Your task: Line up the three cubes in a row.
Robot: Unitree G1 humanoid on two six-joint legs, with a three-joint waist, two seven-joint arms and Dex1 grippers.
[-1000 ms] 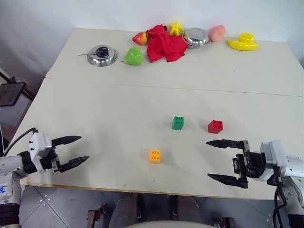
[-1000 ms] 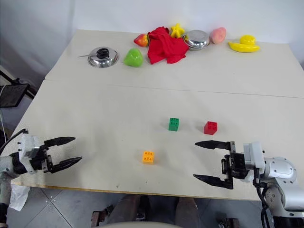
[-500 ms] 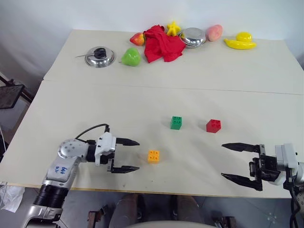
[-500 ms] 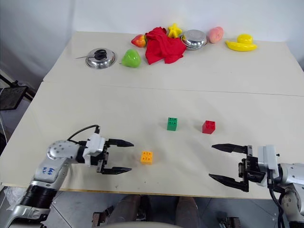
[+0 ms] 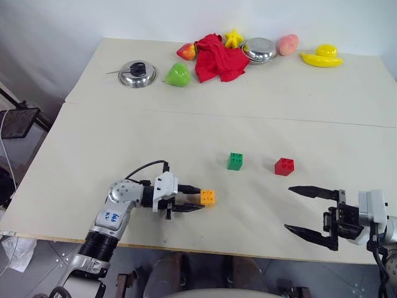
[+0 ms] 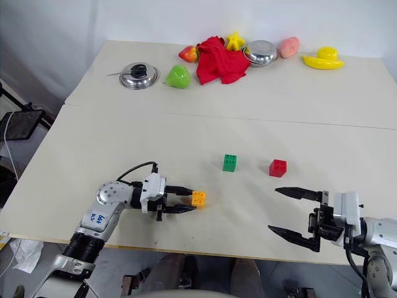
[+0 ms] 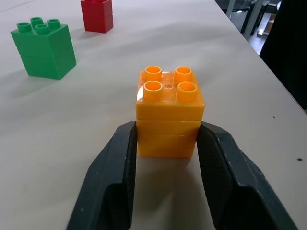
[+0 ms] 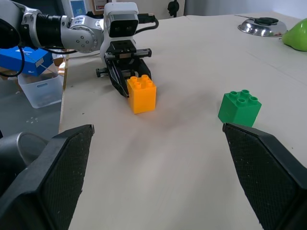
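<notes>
Two cubes (image 5: 235, 161) side by side; third cube (image 5: 208, 197) nearer, left.

Head stereo pair overlooking table (image 5: 124, 136), wrist cameras low, facing, sharing orange-yellow cube (image 7: 169, 113)

Left arm reaches in low over the tabletop (image 5: 124, 143), forearm angled rightward; left gripper (image 5: 200, 200) clamped on the orange cube (image 5: 208, 197), fingers (image 7: 120, 163) against its sides. Right gripper (image 5: 296, 210) level, pointing left, jaws spread wide, holding nothing.

light: bright, even | shadows: soft, short | focus: sharp, no glare
</notes>
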